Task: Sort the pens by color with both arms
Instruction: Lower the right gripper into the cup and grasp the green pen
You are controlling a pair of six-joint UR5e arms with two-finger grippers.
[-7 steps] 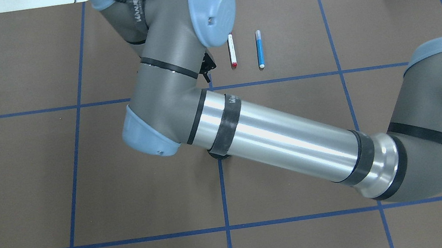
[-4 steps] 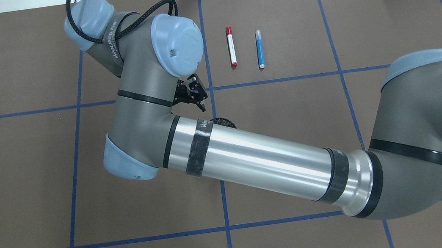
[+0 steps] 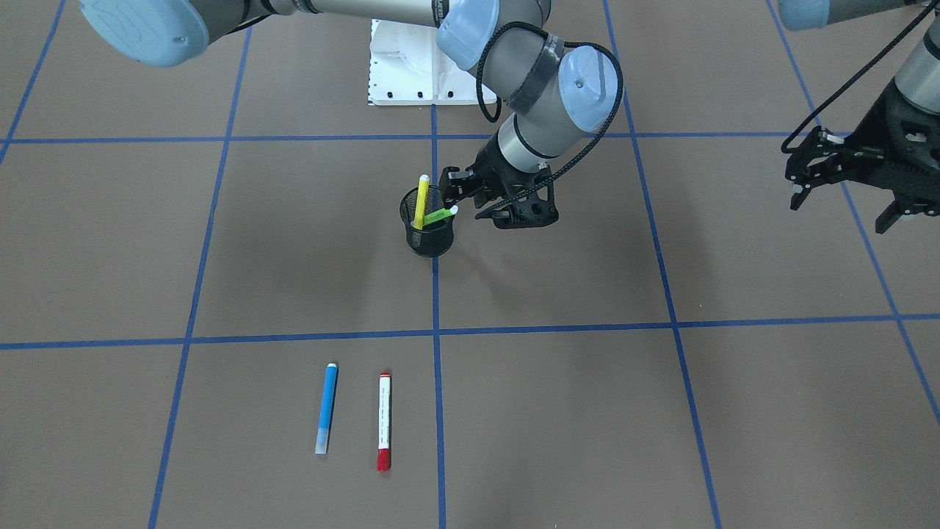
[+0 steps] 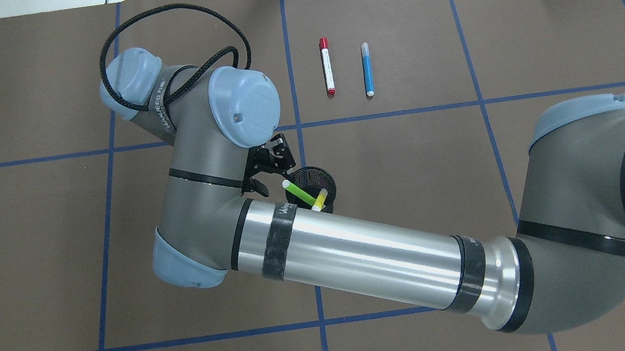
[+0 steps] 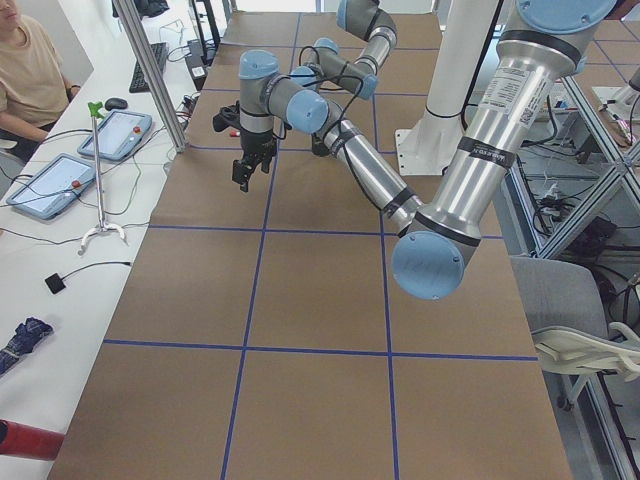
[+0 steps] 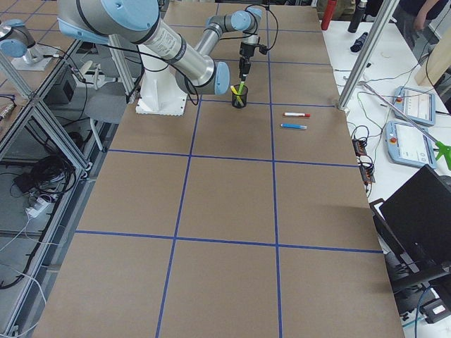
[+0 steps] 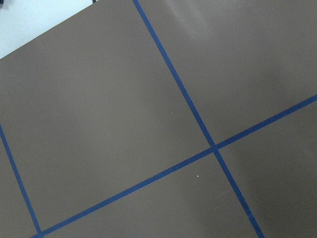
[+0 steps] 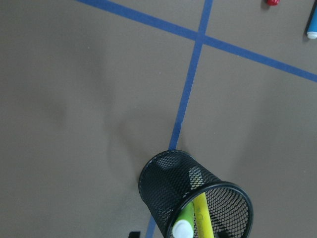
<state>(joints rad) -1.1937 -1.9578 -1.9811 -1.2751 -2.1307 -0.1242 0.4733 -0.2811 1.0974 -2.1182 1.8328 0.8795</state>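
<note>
A black mesh cup (image 3: 429, 239) (image 4: 319, 173) stands at the table's middle. A yellow pen (image 3: 421, 200) and a green pen (image 3: 439, 215) lean inside it. My right gripper (image 3: 464, 202) (image 4: 276, 181) hangs open just beside the cup's rim, its fingers close to the green pen's pale cap and holding nothing. The right wrist view looks down on the cup (image 8: 168, 183) with both pens. A blue pen (image 3: 327, 408) (image 4: 367, 70) and a white pen with a red cap (image 3: 383, 421) (image 4: 327, 68) lie side by side on the far part of the table. My left gripper (image 3: 839, 213) hovers open and empty at the table's left side.
Blue tape lines divide the brown table into squares. The white base plate (image 3: 396, 73) sits at the robot's edge. The right arm's long forearm (image 4: 370, 246) spans the middle of the overhead view. A person (image 5: 30, 70) sits by tablets beyond the far edge.
The right arm has swung back from beside the red-capped pen toward the robot, bringing its open gripper down beside the cup. The cup and its pens now show. The left arm is still.
</note>
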